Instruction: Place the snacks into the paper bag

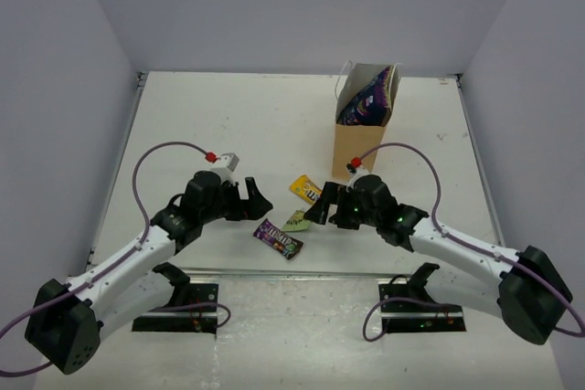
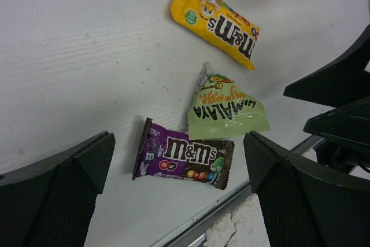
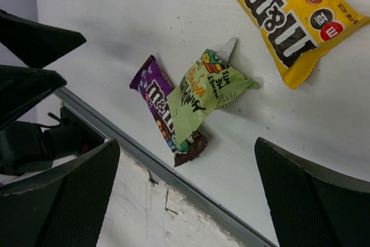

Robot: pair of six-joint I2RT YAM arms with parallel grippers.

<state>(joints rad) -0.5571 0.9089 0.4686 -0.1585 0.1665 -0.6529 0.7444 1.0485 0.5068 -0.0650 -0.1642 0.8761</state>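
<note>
Bright, even, diffuse light falls from overhead. In the top view the white surface (image 1: 274, 125) is evenly lit without glare. The walls (image 1: 302, 6) take a faint lilac cast, and the shadows under the arms toward 6 o'clock are soft and pale. Small detail there looks slightly grainy.

Both wrist views are sharp in the middle. Print on the yellow pack (image 2: 215, 20) reads clearly under a mild sheen, and the green packet (image 3: 211, 88) throws a thin, soft shadow. The fingers (image 2: 58, 201) of the left gripper (image 2: 178, 143), at 7 and 5 o'clock, are near-black and slightly soft.
</note>
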